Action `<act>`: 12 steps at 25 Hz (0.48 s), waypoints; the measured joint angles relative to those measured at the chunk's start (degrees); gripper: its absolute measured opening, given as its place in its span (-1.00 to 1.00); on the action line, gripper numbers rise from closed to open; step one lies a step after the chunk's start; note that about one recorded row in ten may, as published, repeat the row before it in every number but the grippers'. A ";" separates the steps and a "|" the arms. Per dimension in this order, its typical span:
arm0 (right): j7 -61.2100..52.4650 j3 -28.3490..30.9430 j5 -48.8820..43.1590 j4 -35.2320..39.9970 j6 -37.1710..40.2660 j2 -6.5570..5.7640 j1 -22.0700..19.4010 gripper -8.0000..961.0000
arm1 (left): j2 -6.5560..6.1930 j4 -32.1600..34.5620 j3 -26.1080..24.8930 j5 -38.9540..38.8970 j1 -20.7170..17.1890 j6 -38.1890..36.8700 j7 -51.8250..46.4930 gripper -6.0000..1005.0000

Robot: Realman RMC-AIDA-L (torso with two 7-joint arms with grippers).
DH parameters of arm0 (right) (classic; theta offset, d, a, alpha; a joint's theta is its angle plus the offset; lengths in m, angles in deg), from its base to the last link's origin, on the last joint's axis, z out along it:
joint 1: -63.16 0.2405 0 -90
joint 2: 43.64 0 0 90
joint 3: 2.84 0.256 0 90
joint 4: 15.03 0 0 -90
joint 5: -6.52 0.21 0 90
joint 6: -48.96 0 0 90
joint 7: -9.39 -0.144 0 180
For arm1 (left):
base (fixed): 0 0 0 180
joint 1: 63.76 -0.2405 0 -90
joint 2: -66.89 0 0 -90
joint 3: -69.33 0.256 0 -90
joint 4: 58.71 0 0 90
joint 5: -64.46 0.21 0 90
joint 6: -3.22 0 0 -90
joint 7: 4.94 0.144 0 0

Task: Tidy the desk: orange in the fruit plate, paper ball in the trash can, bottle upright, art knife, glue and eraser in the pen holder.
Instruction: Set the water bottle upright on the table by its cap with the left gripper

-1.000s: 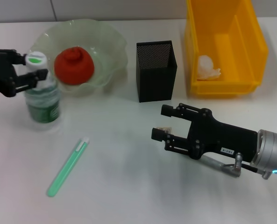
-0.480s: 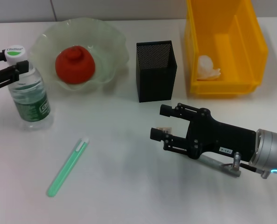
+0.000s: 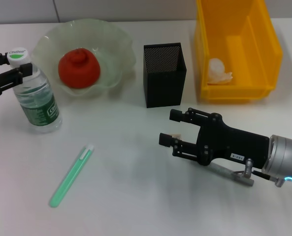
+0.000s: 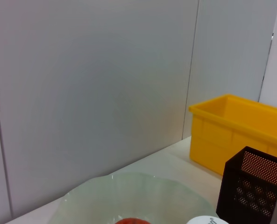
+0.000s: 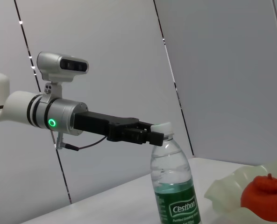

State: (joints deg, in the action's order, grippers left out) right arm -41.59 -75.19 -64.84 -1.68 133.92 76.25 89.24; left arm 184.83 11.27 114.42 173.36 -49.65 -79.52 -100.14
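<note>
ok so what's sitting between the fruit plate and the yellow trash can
In the head view, the pen holder, upright and apart from both, stands between the fruit plate and the trash can; the table on either side of it is bare.

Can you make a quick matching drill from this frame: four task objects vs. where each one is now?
Things:
1. orange
2. paper ball
3. bottle
4. eraser

Places:
A. on the table, beneath the right claw's fingers
B. in the yellow trash can
C. upright on the table, neck held by the left claw
D. in the green fruit plate

Pairs: 1-D, 2-B, 3-C, 4-A
</note>
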 joint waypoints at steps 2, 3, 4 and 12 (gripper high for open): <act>0.00 0.02 0.00 0.00 -0.06 0.00 0.10 0.45 | -0.24 -0.60 -0.08 0.00 0.15 0.13 0.06 -0.10; 0.00 0.02 0.00 0.00 -0.07 0.00 0.25 0.45 | -0.25 -0.62 -0.09 0.00 0.12 0.16 0.20 -0.10; 0.00 0.02 -0.01 0.00 -0.07 0.00 0.30 0.45 | -0.25 -0.65 -0.10 0.00 0.11 0.16 0.47 -0.10; 0.00 0.02 -0.01 0.00 -0.07 0.00 0.46 0.45 | -0.08 -1.59 -1.14 -0.28 0.36 0.66 0.85 -0.02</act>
State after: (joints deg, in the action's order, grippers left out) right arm -41.59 -75.17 -64.85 -1.67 133.84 76.24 89.70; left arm 184.75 9.68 113.28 173.08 -49.29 -78.85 -99.28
